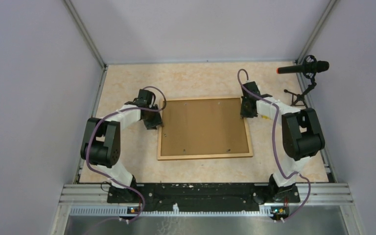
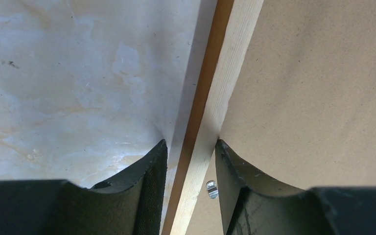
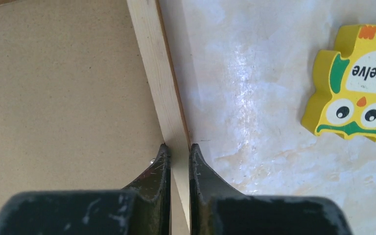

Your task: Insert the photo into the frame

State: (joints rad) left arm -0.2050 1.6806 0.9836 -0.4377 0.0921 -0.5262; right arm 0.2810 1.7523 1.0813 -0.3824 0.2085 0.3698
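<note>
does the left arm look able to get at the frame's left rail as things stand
Likely yes: the left gripper straddles that rail of the frame, one finger each side, nothing in between.

1 frame (image 1: 205,155), 1 owl piece (image 3: 355,83), 1 microphone (image 1: 303,68)

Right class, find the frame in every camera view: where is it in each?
Top external: the frame lies mid-table.
Left wrist: its pale rail runs diagonally through the centre.
Right wrist: the rail slants left of centre.
Shared landmark: the brown backing board inside it.
</note>
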